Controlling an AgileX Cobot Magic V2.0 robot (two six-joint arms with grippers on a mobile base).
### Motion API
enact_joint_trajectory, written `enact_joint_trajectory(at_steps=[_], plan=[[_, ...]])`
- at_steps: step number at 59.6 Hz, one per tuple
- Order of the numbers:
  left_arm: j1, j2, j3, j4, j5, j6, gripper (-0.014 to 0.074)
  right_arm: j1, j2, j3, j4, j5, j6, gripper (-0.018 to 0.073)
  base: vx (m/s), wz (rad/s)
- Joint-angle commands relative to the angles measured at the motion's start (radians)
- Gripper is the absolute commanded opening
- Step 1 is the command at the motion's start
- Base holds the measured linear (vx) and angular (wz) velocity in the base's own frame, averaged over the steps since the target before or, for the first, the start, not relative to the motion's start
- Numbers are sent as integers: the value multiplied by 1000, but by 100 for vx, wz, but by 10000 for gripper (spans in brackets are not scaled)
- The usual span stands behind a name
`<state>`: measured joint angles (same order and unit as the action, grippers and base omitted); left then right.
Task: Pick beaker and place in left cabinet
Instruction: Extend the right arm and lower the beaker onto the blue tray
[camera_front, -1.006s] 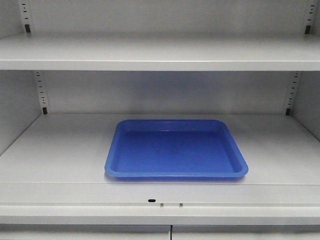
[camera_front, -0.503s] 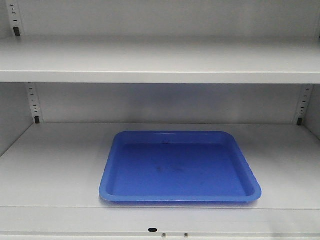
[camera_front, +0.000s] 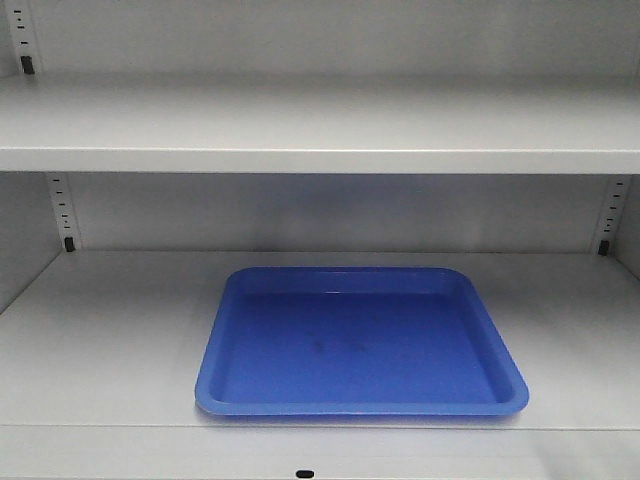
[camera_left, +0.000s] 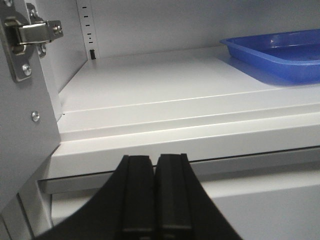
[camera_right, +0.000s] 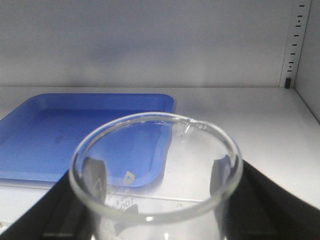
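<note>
The beaker (camera_right: 156, 212), clear glass with a flared rim and printed marks, fills the bottom of the right wrist view. My right gripper (camera_right: 157, 177) is shut on it, one black finger on each side of the glass. It hangs at the front of the left cabinet's lower shelf (camera_right: 250, 115), just right of the blue tray (camera_right: 75, 135). In the front view the pale grey cabinet shelf (camera_front: 110, 330) carries the blue tray (camera_front: 360, 340); neither gripper nor the beaker shows there. My left gripper (camera_left: 155, 160) is shut and empty, just before the shelf's front edge (camera_left: 150, 135), left of the tray (camera_left: 280, 55).
An upper shelf (camera_front: 320, 125) runs across above the tray. Notched rails stand at the back corners (camera_front: 62, 210) (camera_right: 295, 45). A metal door hinge (camera_left: 30, 35) sits on the panel at the left. Below the shelf edge is a grey front panel (camera_left: 260, 200).
The front view has closed in on the cabinet: the tray looks larger and lower, and the shelf's front lip has slid almost out of the bottom of the frame.
</note>
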<state>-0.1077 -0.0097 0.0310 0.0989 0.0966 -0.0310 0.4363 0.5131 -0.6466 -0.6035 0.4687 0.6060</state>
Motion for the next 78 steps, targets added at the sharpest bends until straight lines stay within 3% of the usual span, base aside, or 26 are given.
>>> enact_joint_trajectory(at_steps=[1,13,19,29,43,55,78], plan=[[-6,-18,15,-3,-89,-3,-8,-4,23,-26,-59,-140,-5,-6,0,0],[-6,-18,15,-3,-89,-3,-8,-7,259,-31,-220,-448,55,-6,0,0],[-6,-18,15,-3,-89,-3,-8,-7,456,-75,-236,-551,112,-6,0,0],[-6,-18,15,-3,-89,-3,-8,-7,775,-259,-229,-697,111,-6,0,0],[-6,-18,15,-3,-89,-3,-8,-7,1135,-569,-127,-732,110,-4,0,0],[-6,-18,15,-3,-89,-3,-8,-7,1338,-756,-115,-831,110,-4,0,0],[-6,-18,15,-3,-89,-3,-8,-7,1427,-810,-115,-828,-4,33,0,0]])
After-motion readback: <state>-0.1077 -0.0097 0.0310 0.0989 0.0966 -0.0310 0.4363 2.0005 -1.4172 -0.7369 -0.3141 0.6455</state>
